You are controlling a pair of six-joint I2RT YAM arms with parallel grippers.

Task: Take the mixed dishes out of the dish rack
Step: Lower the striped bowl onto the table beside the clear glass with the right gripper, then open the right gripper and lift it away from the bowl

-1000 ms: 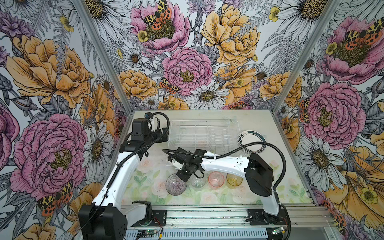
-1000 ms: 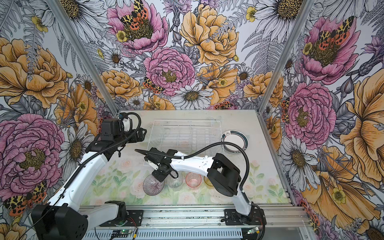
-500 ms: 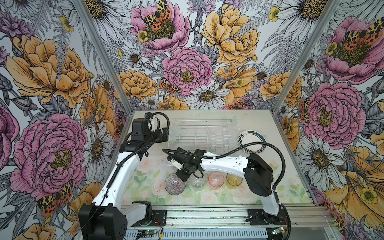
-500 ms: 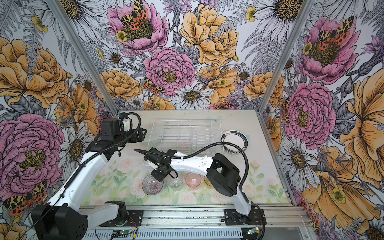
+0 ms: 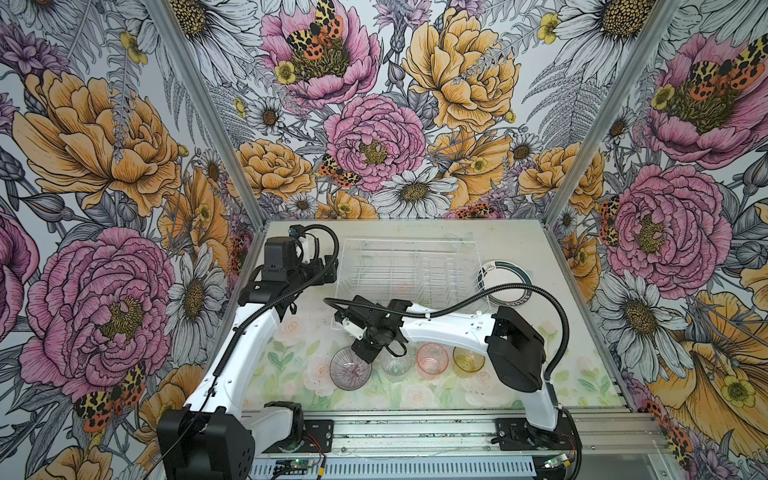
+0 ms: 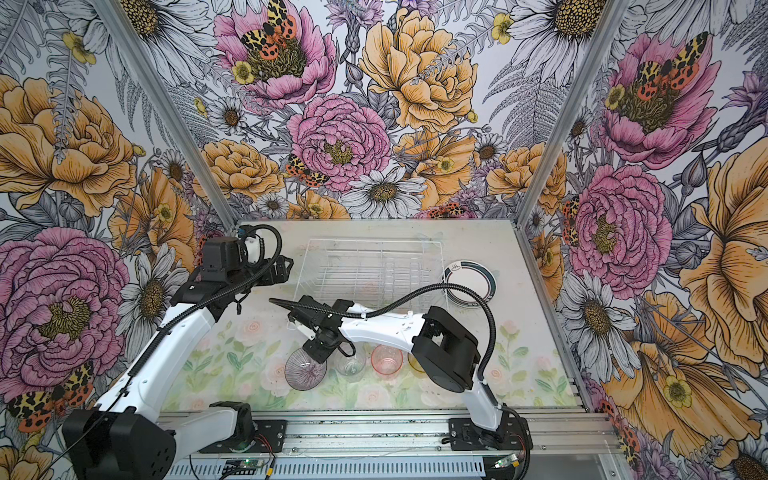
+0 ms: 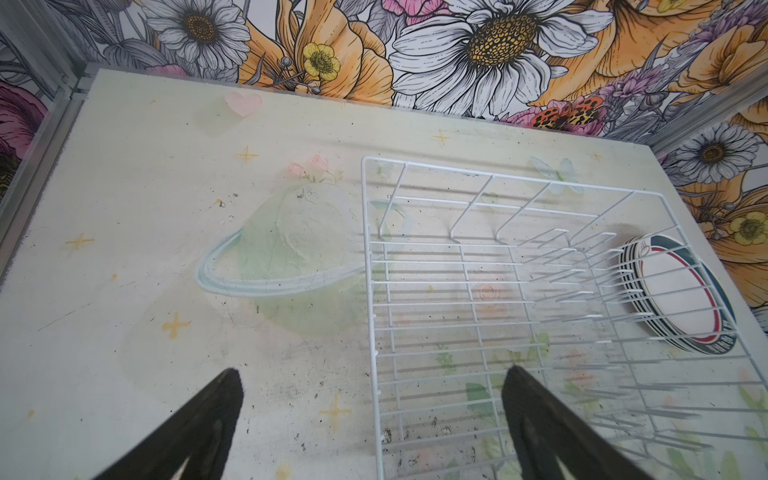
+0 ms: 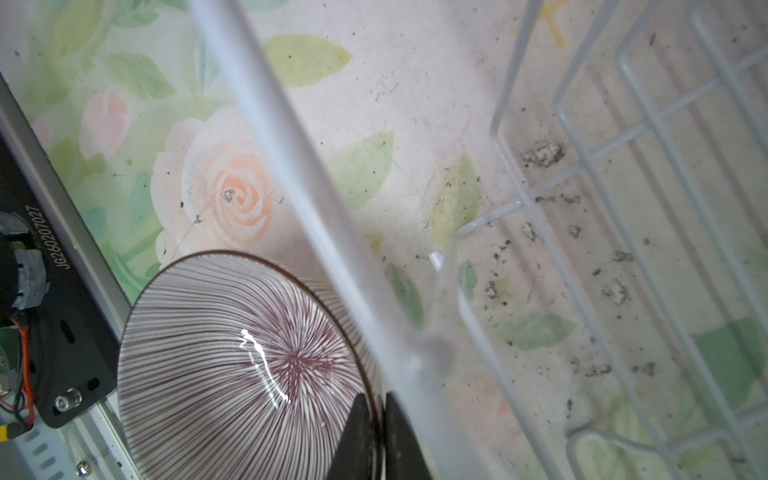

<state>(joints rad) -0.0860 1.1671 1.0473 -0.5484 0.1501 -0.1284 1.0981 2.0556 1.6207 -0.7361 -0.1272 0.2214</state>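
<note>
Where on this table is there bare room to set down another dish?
Free: front-left, between ribbed bowl and left arm; front-right, past the amber tumbler; left of the dish rack, by the open left gripper. Crowded: bowl-and-tumbler row, where the right gripper pinches the bowl.

One string is picked out in the right wrist view: white characters, "JG260207027", printed lengthwise on a black mounting plate (image 8: 62, 291) at the near table edge, just beside the ribbed bowl (image 8: 232, 365). A small dark emblem is spotted on the rim of the plates (image 7: 681, 299), far right, but it is too small to be read.
</note>
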